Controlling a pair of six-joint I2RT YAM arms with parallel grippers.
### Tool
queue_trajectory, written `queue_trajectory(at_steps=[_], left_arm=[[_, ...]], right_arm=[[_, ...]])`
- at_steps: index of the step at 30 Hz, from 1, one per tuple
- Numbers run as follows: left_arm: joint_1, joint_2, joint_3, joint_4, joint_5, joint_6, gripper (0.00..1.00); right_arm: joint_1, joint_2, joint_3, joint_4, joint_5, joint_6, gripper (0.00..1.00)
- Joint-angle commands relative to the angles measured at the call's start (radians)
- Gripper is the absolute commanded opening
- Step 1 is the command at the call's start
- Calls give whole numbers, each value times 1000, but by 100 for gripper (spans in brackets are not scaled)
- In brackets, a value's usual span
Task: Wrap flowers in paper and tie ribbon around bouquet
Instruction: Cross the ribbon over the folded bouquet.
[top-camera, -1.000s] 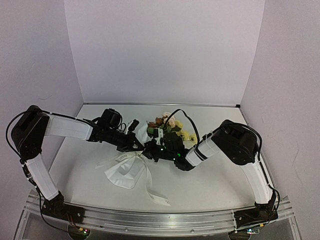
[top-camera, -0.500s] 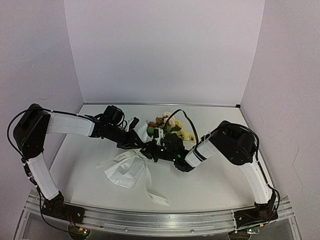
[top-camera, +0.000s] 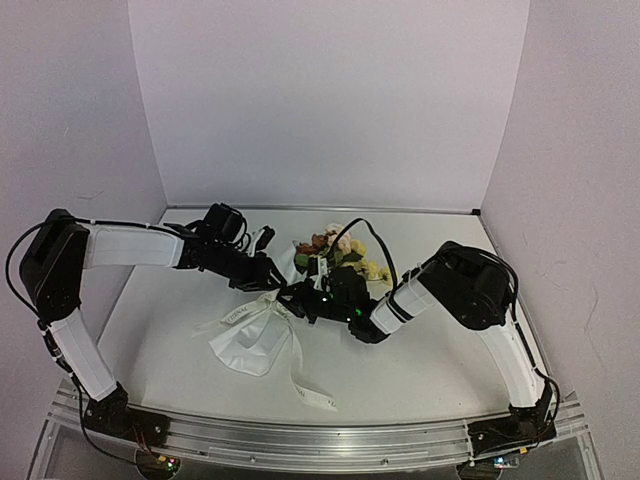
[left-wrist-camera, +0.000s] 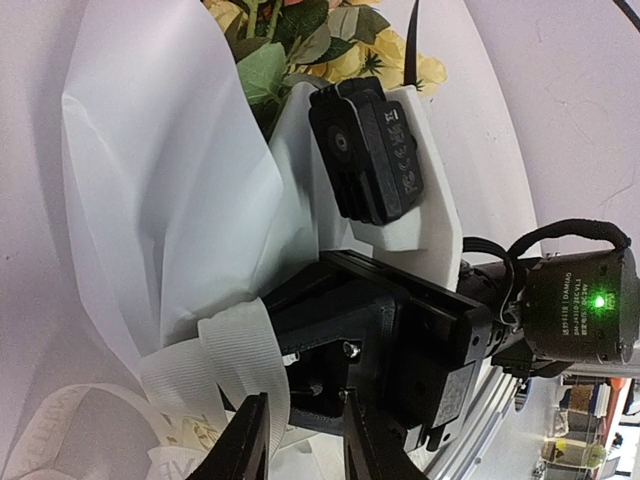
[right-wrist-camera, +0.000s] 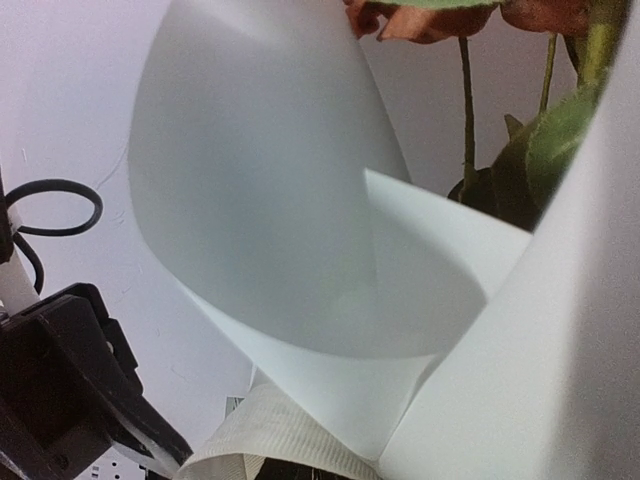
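Observation:
The bouquet lies on the table: white paper (top-camera: 248, 345) wrapped in a cone, the flowers (top-camera: 335, 250) sticking out at its far end. The cream ribbon (top-camera: 270, 308) circles the cone's neck, and one tail trails toward the front edge. My left gripper (top-camera: 272, 281) (left-wrist-camera: 304, 402) is at the neck with its jaws open; a ribbon loop (left-wrist-camera: 240, 345) runs just past one finger. My right gripper (top-camera: 296, 300) presses against the neck from the right. Its fingers are hidden in the right wrist view by paper (right-wrist-camera: 300, 220) and ribbon (right-wrist-camera: 270, 440). I cannot tell what it pinches.
White walls close in the table (top-camera: 430, 370) at the back and both sides. A metal rail (top-camera: 320, 440) carrying the arm bases runs along the front edge. In the left wrist view the right gripper's black body (left-wrist-camera: 400, 340) sits close to my left fingers.
My left gripper has opened from shut and its arm has shifted slightly toward the back. The right arm and the bouquet stay where they were.

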Motion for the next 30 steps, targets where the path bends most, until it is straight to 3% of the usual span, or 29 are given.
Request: queue_trajectory(at_steps=[1, 11, 19, 30], left_arm=[[-2, -41, 43, -14, -50, 40, 32], [12, -103, 38, 0, -116, 49, 44], [51, -93, 21, -57, -203, 19, 35], [45, -21, 11, -63, -46, 41, 40]], right_arm=[[-12, 41, 6, -28, 9, 5, 5], [-12, 38, 6, -28, 9, 5, 5], [-12, 40, 11, -28, 10, 8, 5], [-12, 41, 13, -28, 12, 11, 5]])
